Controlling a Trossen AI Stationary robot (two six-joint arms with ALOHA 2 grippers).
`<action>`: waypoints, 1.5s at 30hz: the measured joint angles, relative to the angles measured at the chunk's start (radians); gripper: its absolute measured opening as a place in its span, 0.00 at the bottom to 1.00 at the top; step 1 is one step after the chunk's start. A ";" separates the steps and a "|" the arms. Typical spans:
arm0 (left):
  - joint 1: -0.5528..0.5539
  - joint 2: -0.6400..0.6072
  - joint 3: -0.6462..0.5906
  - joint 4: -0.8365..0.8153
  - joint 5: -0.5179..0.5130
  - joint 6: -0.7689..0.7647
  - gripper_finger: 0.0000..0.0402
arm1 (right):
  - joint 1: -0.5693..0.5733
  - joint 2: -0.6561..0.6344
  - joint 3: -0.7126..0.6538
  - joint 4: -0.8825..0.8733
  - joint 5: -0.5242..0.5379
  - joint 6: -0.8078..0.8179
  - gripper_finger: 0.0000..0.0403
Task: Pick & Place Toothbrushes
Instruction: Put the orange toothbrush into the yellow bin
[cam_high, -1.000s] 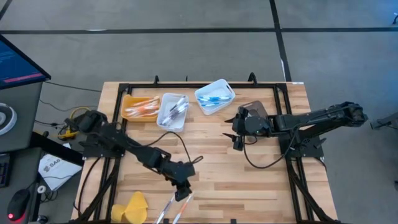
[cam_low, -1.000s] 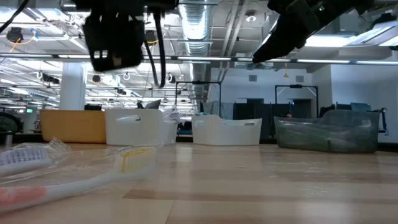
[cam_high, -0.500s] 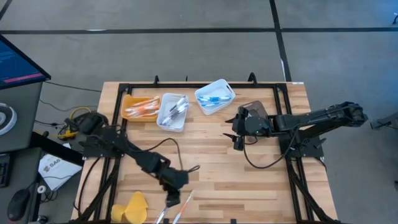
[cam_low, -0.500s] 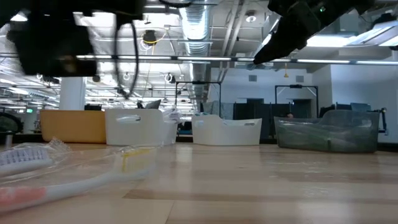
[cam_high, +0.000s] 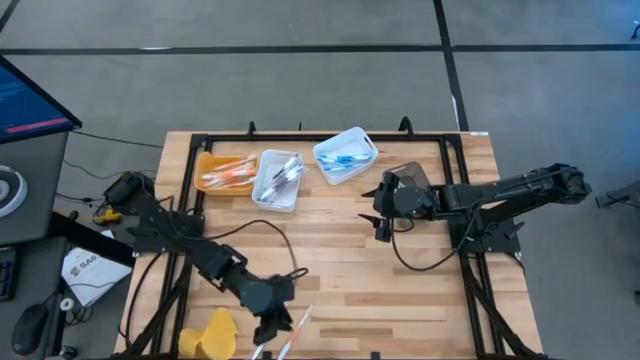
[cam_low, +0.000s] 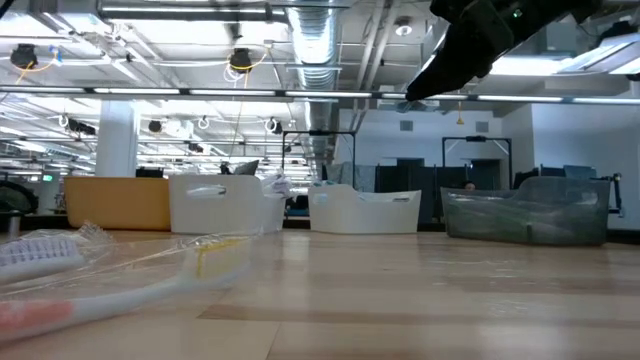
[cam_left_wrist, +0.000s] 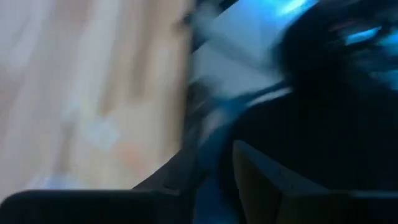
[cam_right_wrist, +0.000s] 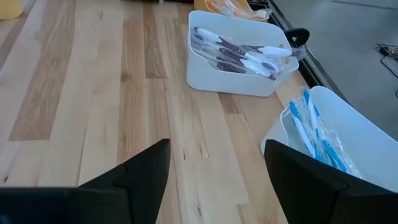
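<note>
Two wrapped toothbrushes (cam_high: 298, 330) (cam_high: 258, 348) lie flat on the wooden table near its front edge. The low view shows them close up at its left (cam_low: 150, 285) (cam_low: 40, 250). My left gripper (cam_high: 272, 325) hovers over them, beside a yellow lump (cam_high: 215, 335). Its wrist view is a blur. More toothbrushes lie in three bins at the back: orange (cam_high: 225, 172), white (cam_high: 278, 180) (cam_right_wrist: 239, 56) and a white one holding blue brushes (cam_high: 345, 155) (cam_right_wrist: 329, 143). My right gripper (cam_high: 383, 228) (cam_right_wrist: 214, 180) hangs open over the table's middle, with nothing between its fingers.
A clear plastic tray (cam_high: 410, 178) (cam_low: 525, 215) sits at the back right, under the right arm. A black metal frame (cam_high: 300, 135) runs around the table top. Bare wood lies between the bins and the toothbrushes at the front.
My left gripper has swung toward the table's left and near edges and has risen, passing out of the low view at its left. The two toothbrushes on the table lie where they were.
</note>
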 joint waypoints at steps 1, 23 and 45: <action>-0.006 -0.003 0.002 0.068 -0.006 0.025 0.23 | 0.000 0.000 0.000 0.001 0.000 0.000 0.63; -0.014 0.227 0.316 0.186 0.094 0.174 0.01 | 0.000 0.000 0.000 -0.005 0.000 -0.003 0.63; -0.019 0.223 0.531 -0.347 -0.235 0.209 0.01 | 0.004 0.000 0.000 -0.027 -0.005 -0.063 0.63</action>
